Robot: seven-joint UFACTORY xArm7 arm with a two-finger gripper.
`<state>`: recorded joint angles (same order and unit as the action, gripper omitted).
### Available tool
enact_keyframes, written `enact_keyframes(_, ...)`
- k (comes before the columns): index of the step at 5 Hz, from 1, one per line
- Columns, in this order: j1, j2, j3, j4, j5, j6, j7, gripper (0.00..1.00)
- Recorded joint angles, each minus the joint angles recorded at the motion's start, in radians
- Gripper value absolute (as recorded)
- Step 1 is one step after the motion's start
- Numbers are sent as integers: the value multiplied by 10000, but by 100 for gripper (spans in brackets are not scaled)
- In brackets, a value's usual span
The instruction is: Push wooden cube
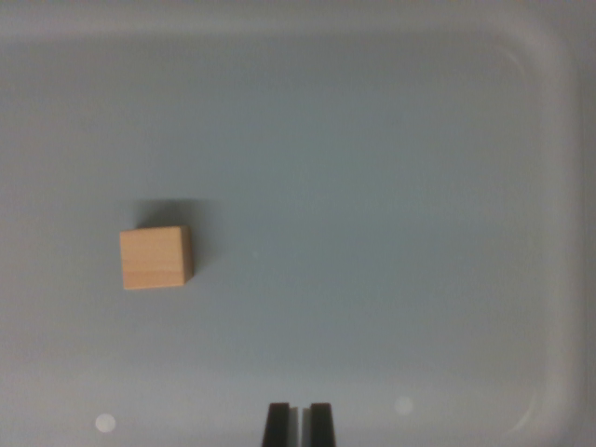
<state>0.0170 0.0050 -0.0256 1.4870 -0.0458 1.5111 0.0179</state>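
Observation:
A small light wooden cube (155, 258) rests on the flat grey floor of a tray, in the wrist view's left half, a little below mid-height. My gripper (299, 419) shows at the bottom centre as two dark fingertips pressed close together, with only a thin pale gap between them and nothing held. The cube lies up and to the left of the fingertips, well apart from them.
The tray's raised rim (559, 233) runs along the top and down the right side, curving at the top right corner. Two faint pale spots (105, 423) mark the floor near the bottom edge.

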Motion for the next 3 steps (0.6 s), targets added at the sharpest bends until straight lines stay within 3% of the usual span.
enact_keyframes(3, 29, 60, 30, -240, 15, -294, 39, 0)
